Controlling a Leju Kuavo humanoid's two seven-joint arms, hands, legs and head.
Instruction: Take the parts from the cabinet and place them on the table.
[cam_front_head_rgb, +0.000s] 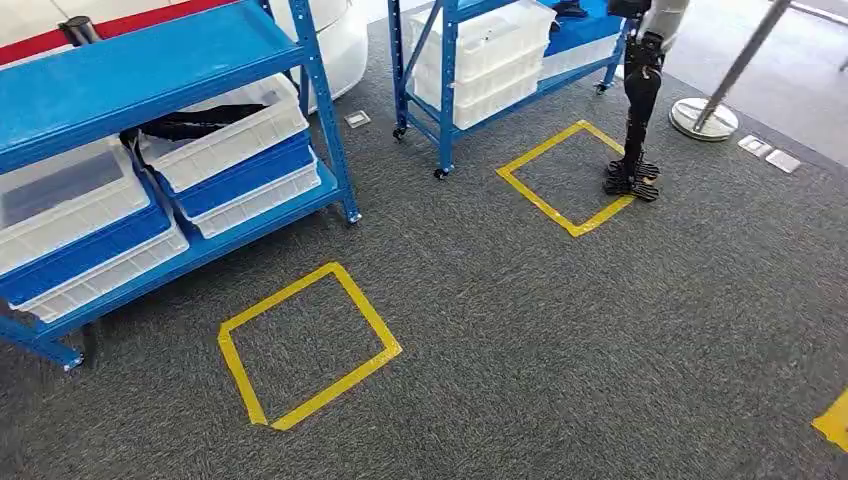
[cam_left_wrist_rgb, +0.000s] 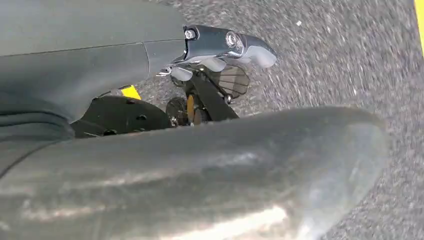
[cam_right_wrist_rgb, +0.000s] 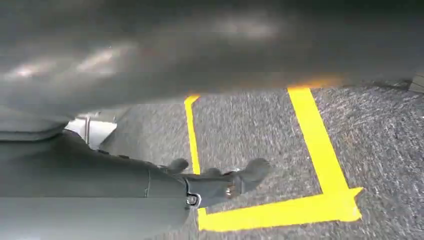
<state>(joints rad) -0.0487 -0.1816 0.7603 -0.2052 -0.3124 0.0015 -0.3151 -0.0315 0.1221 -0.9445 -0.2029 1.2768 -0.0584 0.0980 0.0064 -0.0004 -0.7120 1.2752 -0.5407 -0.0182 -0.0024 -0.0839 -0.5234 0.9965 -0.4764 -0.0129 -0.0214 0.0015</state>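
Yellow tape square (cam_front_head_rgb: 305, 345) before cabinet (cam_front_head_rgb: 150, 150)

Grey-shelled robot arms with jointed metal-and-dark hands

In the left wrist view, the left hand (cam_left_wrist_rgb: 220, 50) has a smooth matte grey ribbed cover, a broad rounded grey thumb with soft highlights, and a polished silver finger segment carrying two round screw heads and pale grey tips. In the right wrist view, the right hand (cam_right_wrist_rgb: 220, 182) shows the same grey cover with a thin seam line, ending in darker grey fingers with a small silver screw at the base.
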